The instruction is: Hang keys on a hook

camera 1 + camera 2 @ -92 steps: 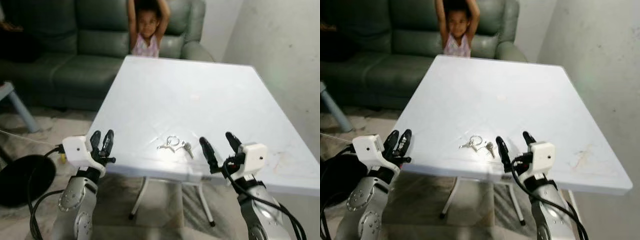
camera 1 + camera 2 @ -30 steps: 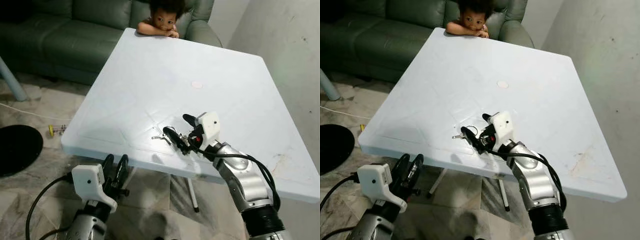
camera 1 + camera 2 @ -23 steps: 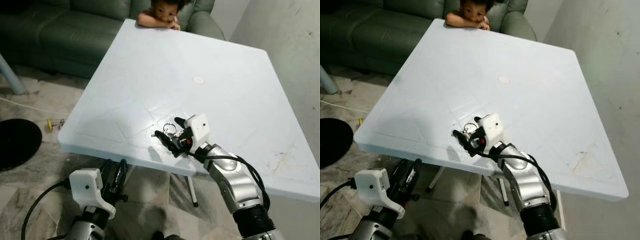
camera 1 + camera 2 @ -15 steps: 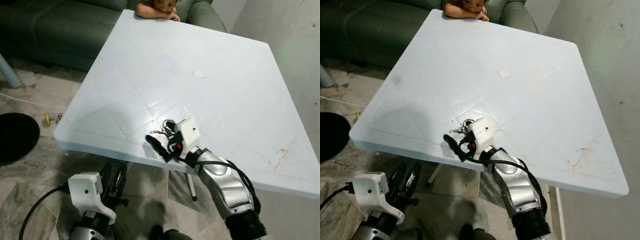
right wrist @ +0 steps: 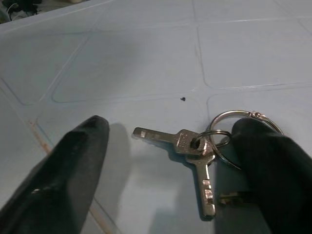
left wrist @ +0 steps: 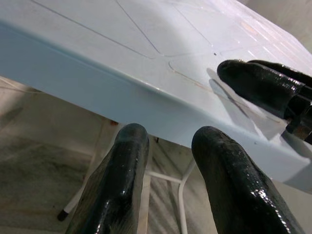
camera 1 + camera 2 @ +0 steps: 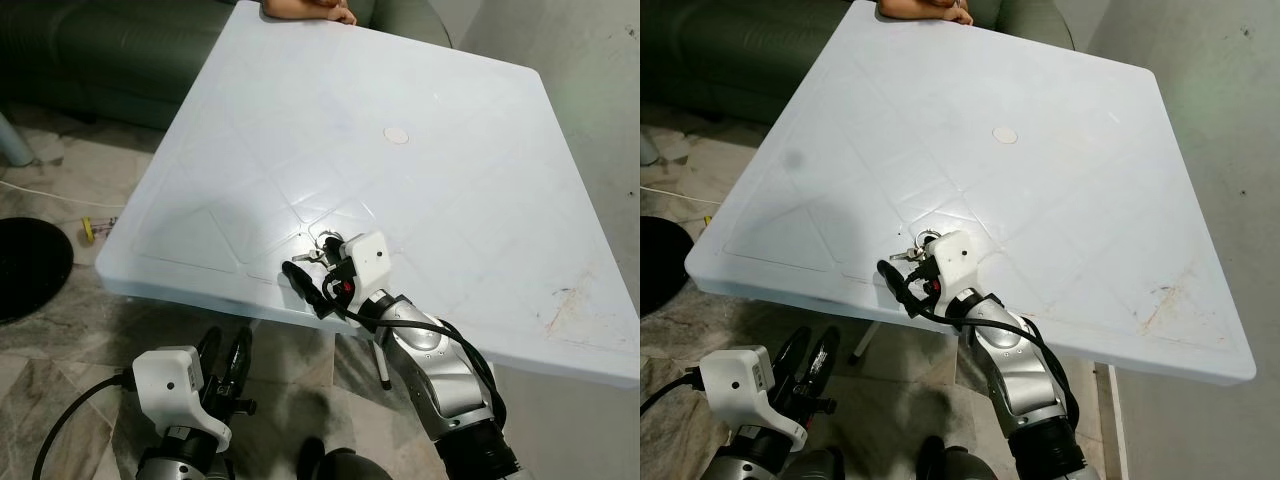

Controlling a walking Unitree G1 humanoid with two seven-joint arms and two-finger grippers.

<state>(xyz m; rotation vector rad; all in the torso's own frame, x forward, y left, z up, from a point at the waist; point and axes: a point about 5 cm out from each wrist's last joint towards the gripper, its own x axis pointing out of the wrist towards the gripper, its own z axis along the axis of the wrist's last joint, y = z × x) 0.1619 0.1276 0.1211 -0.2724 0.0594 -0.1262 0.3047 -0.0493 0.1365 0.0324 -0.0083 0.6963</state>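
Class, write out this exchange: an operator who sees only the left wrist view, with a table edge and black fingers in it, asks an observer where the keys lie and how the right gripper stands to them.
Operator: I see the table by its edge. Where are the keys?
Observer: The keys lie flat on the white tabletop, on a ring, near the edge closest to the robot.
Operator: And the right gripper?
Observer: The right gripper is open, with one finger on each side of the keys. Nothing is pinched yet.
Operator: Is anyone close by?
Observer: A person's hand rests on the table's far edge.
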